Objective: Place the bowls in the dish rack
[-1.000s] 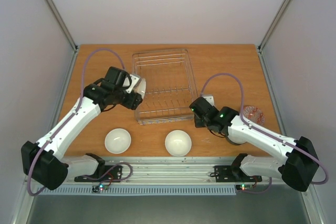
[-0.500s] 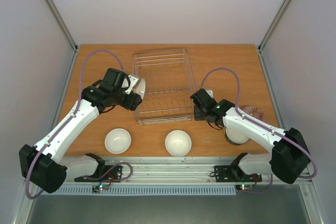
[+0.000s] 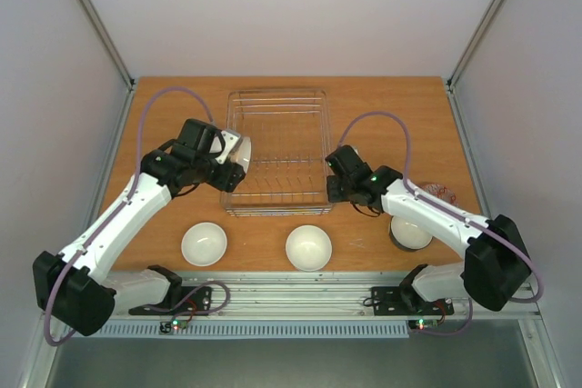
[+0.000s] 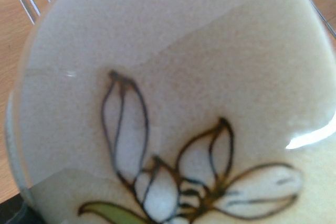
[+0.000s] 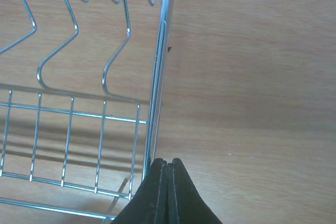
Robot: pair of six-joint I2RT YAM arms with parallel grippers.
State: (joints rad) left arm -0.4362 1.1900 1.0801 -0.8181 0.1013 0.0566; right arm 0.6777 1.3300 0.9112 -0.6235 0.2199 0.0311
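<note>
Sprig bowl [image 4: 173, 103]: glossy cream-white, with a brown-outlined leaf sprig and 1 green leaf; it filled the left wrist view, at the rack's left wall.
Left hand [image 3: 232, 157]: grasping the sprig bowl, fingers spread wide.
Dish rack [image 3: 276, 94]: silver wire, rectangular, raised sides, bent tines; stood mid-worktop [image 3: 182, 106].
Right hand [image 5: 167, 162]: clenched, empty, tips against the rack's near right corner.
White bowls: 2, [image 3: 204, 243] and [image 3: 309, 247], open side up, near the worktop's front edge, apart.
Third bowl [image 3: 411, 233]: white inside, partly under the right arm [image 3: 446, 223].
Patterned bowl [image 3: 440, 194]: orange-red, partly hidden, near the right edge.
</note>
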